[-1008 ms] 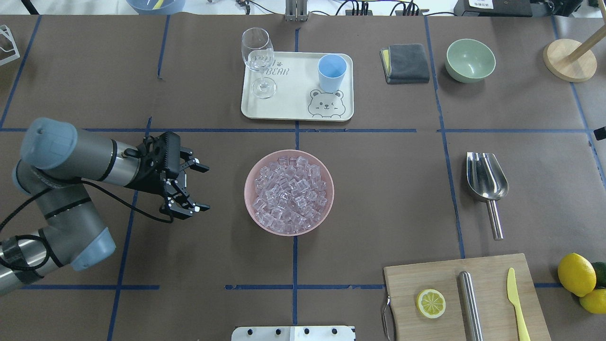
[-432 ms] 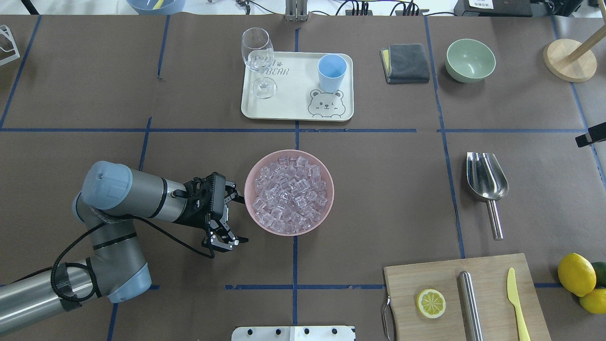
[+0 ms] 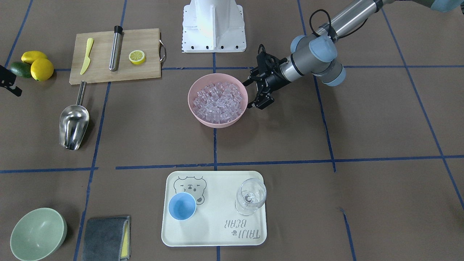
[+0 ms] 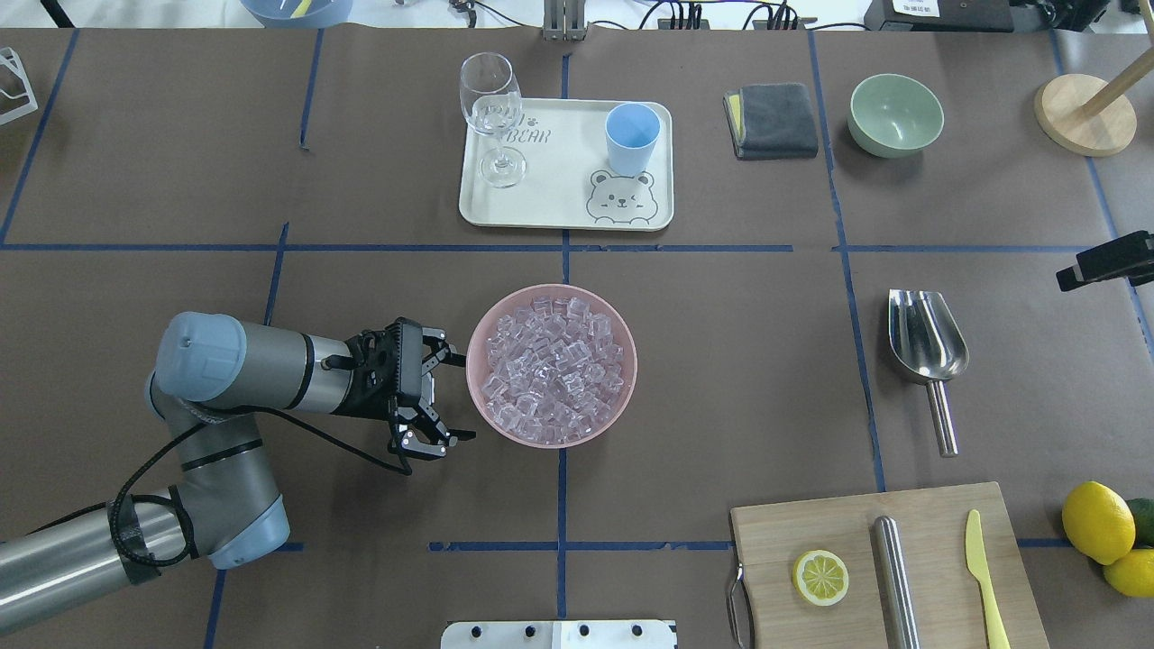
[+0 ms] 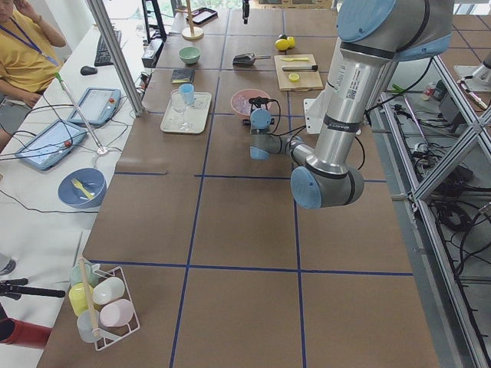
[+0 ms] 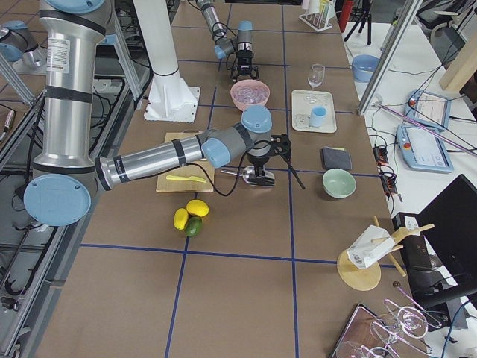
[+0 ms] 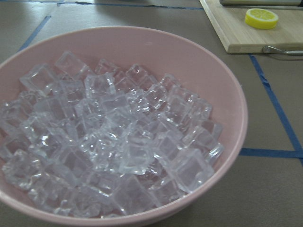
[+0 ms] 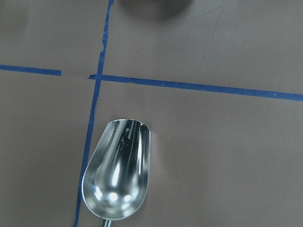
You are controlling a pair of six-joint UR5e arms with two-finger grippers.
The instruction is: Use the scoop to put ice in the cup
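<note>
The ice (image 4: 550,365) fills a pink bowl (image 4: 627,386) at the table's middle; the left wrist view shows the ice (image 7: 109,142) close up. My left gripper (image 4: 455,399) stands open just outside the bowl's left rim, also seen as the right-hand gripper in the front view. The steel scoop (image 4: 926,338) lies flat to the right, handle toward the robot; the scoop (image 8: 118,175) sits below the right wrist camera. Only a black part of my right gripper (image 4: 1095,263) shows at the right edge; it is open. The light-blue cup (image 4: 632,135) stands upright on the tray (image 4: 559,180).
A wine glass (image 4: 491,99) shares the tray. A grey cloth (image 4: 772,120), a green bowl (image 4: 895,114) and a wooden stand (image 4: 1082,113) are at the back right. A cutting board (image 4: 938,523) with lemon slice, steel cylinder and knife lies front right, lemons (image 4: 1097,523) beside it.
My left arm swung right and brought its open gripper up to the pink bowl's left rim. A black part of the right gripper came further in from the right edge.
</note>
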